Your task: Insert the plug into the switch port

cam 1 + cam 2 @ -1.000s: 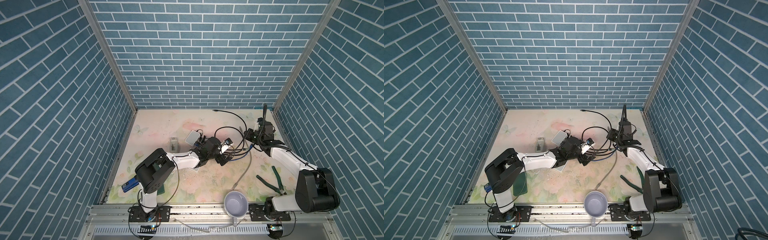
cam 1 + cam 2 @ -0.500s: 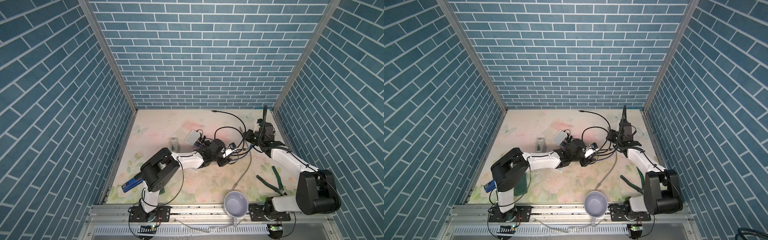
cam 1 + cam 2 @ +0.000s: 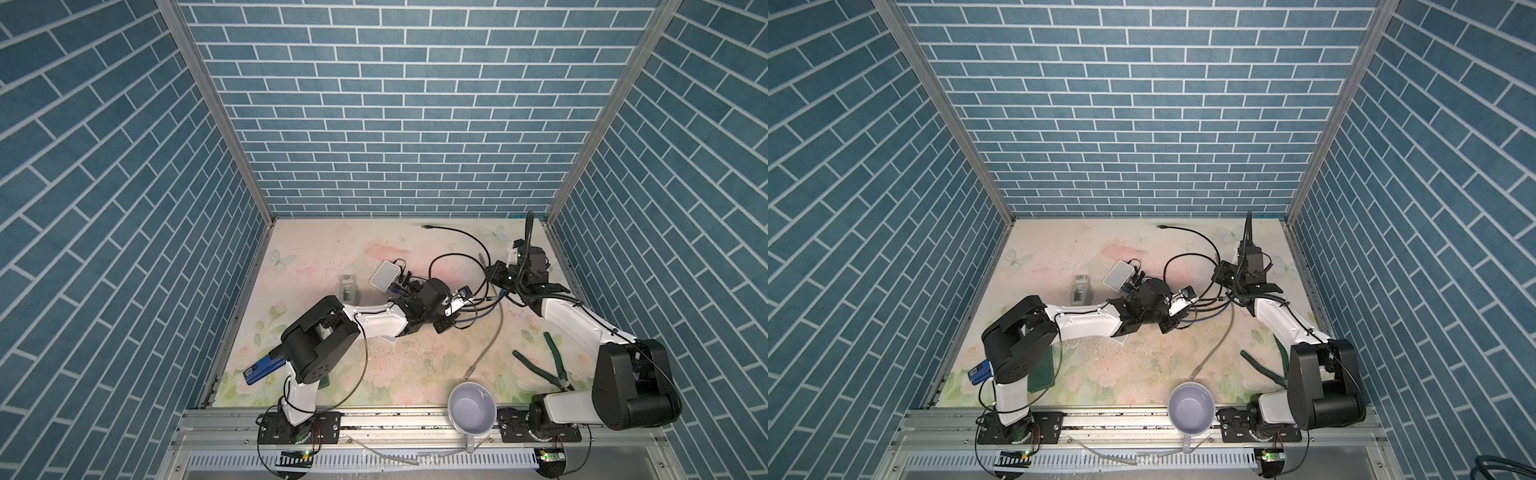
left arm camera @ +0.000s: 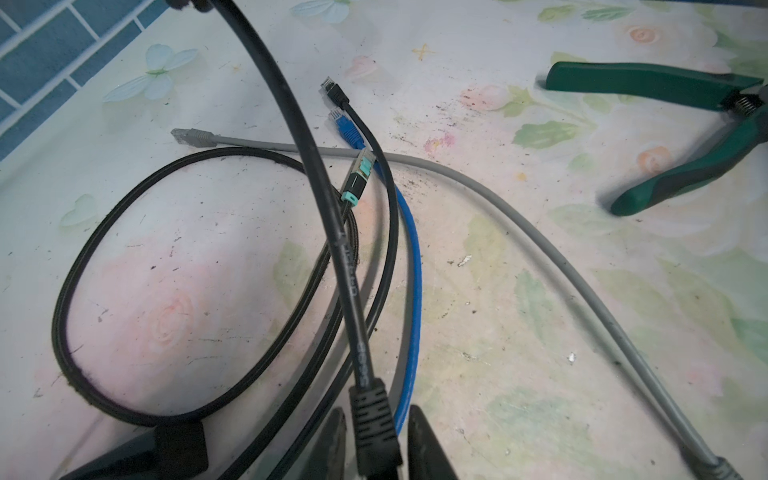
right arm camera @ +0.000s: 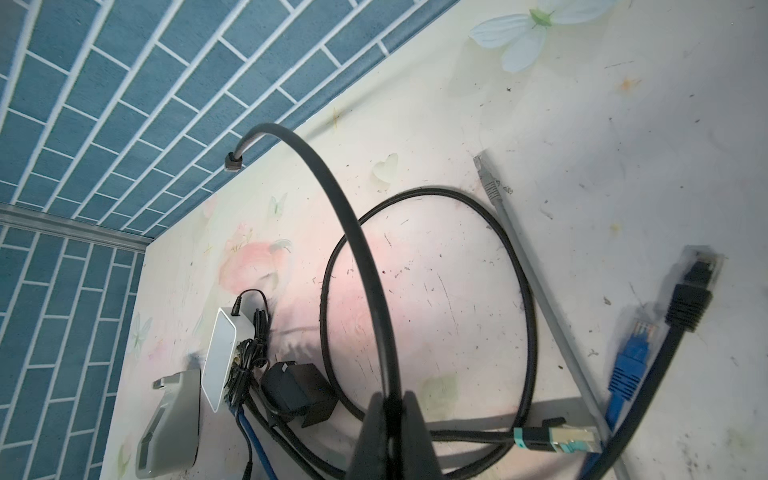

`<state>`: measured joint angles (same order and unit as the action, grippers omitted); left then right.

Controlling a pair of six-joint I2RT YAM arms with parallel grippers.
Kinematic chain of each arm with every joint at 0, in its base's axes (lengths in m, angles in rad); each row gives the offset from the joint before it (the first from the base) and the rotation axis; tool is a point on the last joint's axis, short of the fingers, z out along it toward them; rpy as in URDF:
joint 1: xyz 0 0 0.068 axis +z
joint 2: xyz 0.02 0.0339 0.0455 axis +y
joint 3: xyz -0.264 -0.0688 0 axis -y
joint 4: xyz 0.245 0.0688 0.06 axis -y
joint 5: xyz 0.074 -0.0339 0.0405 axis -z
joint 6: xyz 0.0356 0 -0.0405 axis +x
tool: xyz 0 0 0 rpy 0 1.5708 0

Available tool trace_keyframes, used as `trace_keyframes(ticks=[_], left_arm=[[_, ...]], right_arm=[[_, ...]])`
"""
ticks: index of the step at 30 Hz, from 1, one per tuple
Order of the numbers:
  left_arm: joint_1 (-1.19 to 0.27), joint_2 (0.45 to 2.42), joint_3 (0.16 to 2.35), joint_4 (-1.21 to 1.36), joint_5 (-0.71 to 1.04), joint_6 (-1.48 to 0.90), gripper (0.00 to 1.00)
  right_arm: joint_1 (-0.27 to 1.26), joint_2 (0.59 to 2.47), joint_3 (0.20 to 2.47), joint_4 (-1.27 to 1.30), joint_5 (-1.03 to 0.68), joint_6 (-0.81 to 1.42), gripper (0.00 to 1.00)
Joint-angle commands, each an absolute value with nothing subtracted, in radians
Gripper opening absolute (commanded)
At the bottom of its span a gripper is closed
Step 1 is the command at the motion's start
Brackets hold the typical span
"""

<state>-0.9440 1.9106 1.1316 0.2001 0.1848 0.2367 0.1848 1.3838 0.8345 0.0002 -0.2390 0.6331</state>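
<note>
My left fingers (image 4: pixel 338 442) sit narrow around the black plug (image 4: pixel 374 428), bite unclear; right fingers (image 5: pixel 370 451) pinched shut on the black cable (image 5: pixel 362 249). The switch (image 3: pixel 384 275) sits behind my left wrist (image 3: pixel 432 291). Swinging there, the tangled cables (image 4: pixel 415 266) could snag and twist it.

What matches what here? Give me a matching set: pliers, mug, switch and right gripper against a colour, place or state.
Things:
1. pliers
2. mug
3. switch
4. right gripper

Descriptions:
A. clamped on a black cable
B. white box
C. lavender, at the front edge
D. green-handled, lying flat

Pairs: 1-D; 2-C; 3-B; 4-A
</note>
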Motion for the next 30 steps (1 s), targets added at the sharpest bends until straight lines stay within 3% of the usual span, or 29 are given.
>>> trace_keyframes(ticks=[1, 11, 19, 30], left_arm=[[-0.949, 1.93, 1.141, 0.172, 0.158, 0.247, 0.21], [-0.949, 1.875, 1.087, 0.153, 0.107, 0.29, 0.13], [-0.948, 1.789, 0.993, 0.187, 0.097, 0.335, 0.11], [-0.948, 1.696, 0.905, 0.184, 0.104, 0.373, 0.08]], right_arm=[[0.181, 1.35, 0.814, 0.015, -0.253, 0.67, 0.0], [0.183, 1.297, 0.767, -0.046, -0.31, 0.52, 0.0], [0.183, 1.225, 0.714, -0.109, -0.387, 0.396, 0.18], [0.186, 1.119, 0.711, -0.152, -0.663, 0.161, 0.24]])
